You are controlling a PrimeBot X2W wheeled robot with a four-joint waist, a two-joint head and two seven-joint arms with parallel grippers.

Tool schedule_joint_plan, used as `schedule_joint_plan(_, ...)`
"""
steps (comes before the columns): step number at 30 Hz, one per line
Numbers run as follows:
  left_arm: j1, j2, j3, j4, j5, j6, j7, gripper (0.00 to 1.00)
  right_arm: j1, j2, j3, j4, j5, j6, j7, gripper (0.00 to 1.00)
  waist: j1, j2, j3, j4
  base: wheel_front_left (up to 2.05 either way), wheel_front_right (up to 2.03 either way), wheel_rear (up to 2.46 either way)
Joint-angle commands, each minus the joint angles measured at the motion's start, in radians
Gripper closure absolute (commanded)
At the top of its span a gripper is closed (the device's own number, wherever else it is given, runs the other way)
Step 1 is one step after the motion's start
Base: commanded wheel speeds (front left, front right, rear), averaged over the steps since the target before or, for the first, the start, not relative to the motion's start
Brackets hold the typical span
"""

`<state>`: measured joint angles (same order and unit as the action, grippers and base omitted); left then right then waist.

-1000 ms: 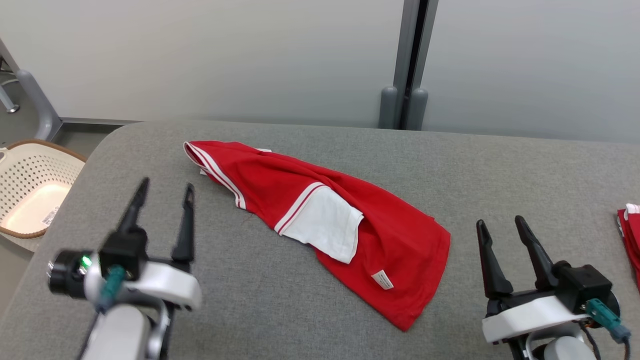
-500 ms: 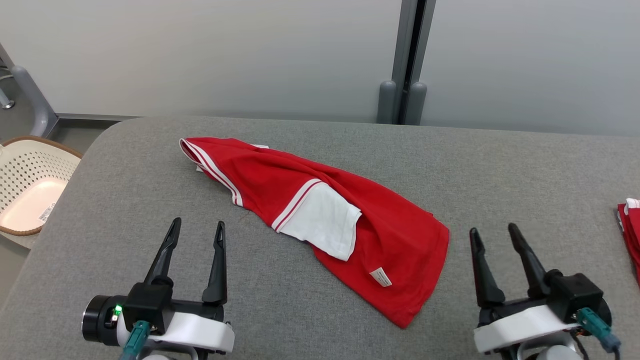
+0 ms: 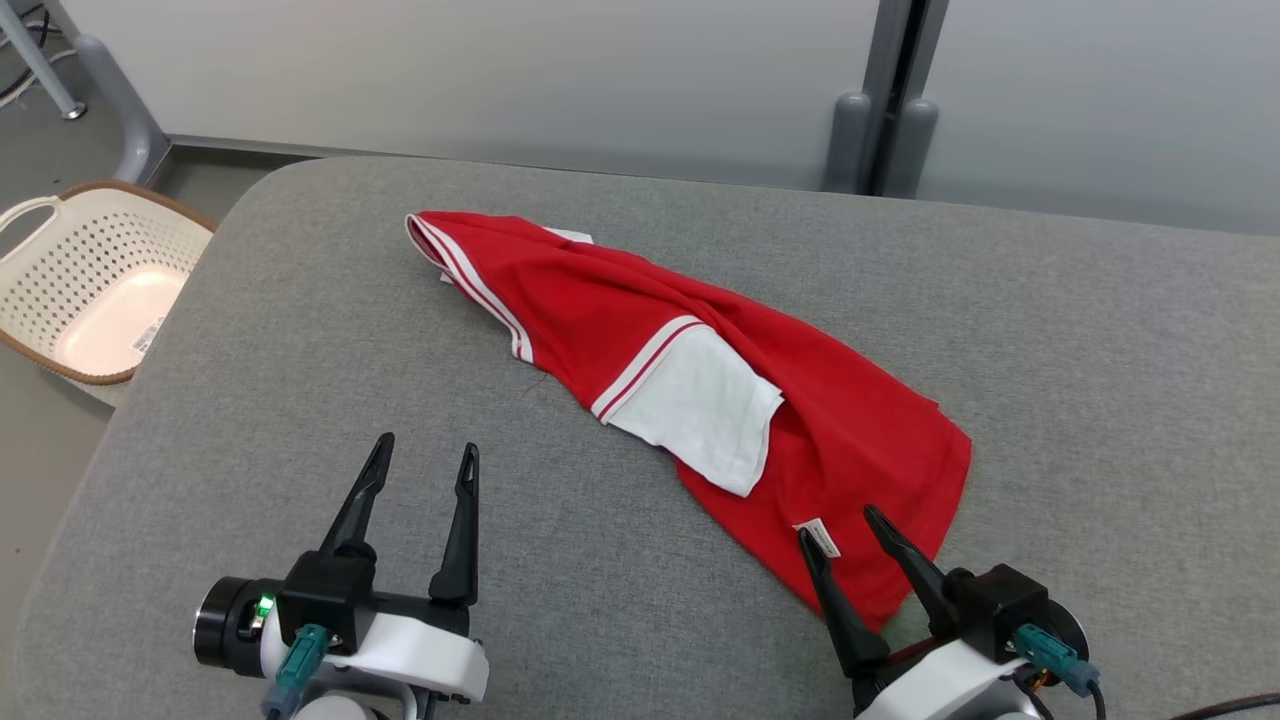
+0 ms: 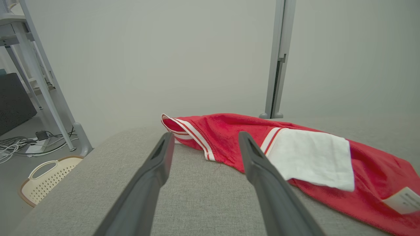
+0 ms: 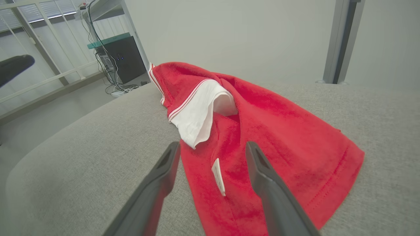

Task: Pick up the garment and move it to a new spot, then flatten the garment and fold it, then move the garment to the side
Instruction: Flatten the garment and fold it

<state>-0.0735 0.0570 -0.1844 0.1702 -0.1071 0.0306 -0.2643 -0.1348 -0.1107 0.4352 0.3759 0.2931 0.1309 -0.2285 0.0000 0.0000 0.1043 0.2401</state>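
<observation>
garment (image 3: 840,420) is on the grey padded table (image 3: 300,330), roughly centre, lying as a long rumpled strip that runs from far-left to near-right. not flattened, not folded. red knit, loosely bunched with creases along its length. the far-left end has a hem with two white stripes (image 3: 470,280). mid-strip, a white panel (image 3: 700,410) with red-and-white edging lies flopped over the red. the near-right end is wider, with a stitched hem and a small white label (image 3: 820,537) on top.

left gripper (image 3: 427,448) has its fingers spread wide and nothing between them. it sits over bare table, near-left of the garment and clear of it. in the left wrist view the striped hem is just past the fingertips (image 4: 169,136).

right gripper (image 3: 837,523) is also spread wide and holds nothing. it's at the garment's near-right end, with the fingers straddling the label. the right wrist view shows red cloth and the label (image 5: 218,177) in the gap between the fingers (image 5: 252,147). can't tell if the tips touch the fabric.

a cream perforated basket (image 3: 60,260) is on the floor off the table's left edge.
</observation>
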Motion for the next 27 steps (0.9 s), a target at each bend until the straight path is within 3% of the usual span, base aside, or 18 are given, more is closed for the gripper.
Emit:
schedule_joint_plan(1,-0.023,0.005,0.001,0.001,0.002,-0.004,0.0,0.0,-0.01,-0.006,0.003,0.006,0.007,0.0,0.0,0.0,0.0,0.0,0.017,0.019,0.0,0.0,0.0)
schedule_joint_plan(11,-0.048,-0.003,-0.001,0.032,0.007,-0.008,0.0,0.0,-0.088,-0.025,0.049,0.16,0.064,0.0,-0.02,0.0,0.0,0.0,0.049,0.065,0.0,0.0,0.0)
schedule_joint_plan(12,-0.051,-0.003,-0.001,0.032,0.007,-0.007,0.0,0.0,-0.095,-0.024,0.051,0.174,0.067,0.0,-0.023,0.09,0.0,0.0,0.05,0.066,0.0,0.0,0.0)
schedule_joint_plan(14,-0.058,-0.004,-0.001,0.032,0.007,-0.005,0.0,0.0,-0.107,-0.026,0.052,0.198,0.071,0.0,-0.028,1.0,0.0,0.0,0.055,0.068,0.0,0.0,0.0)
schedule_joint_plan(21,-0.054,-0.004,-0.002,0.043,0.004,-0.004,0.0,0.0,-0.137,-0.031,0.065,0.218,0.083,0.0,-0.038,1.0,0.0,0.0,0.046,0.051,0.0,0.0,0.0)
schedule_joint_plan(27,-0.037,-0.005,-0.007,0.04,-0.008,0.002,0.0,0.0,-0.119,-0.082,0.025,0.105,0.038,0.0,-0.038,1.0,0.0,0.0,0.007,0.016,0.0,0.0,0.0)
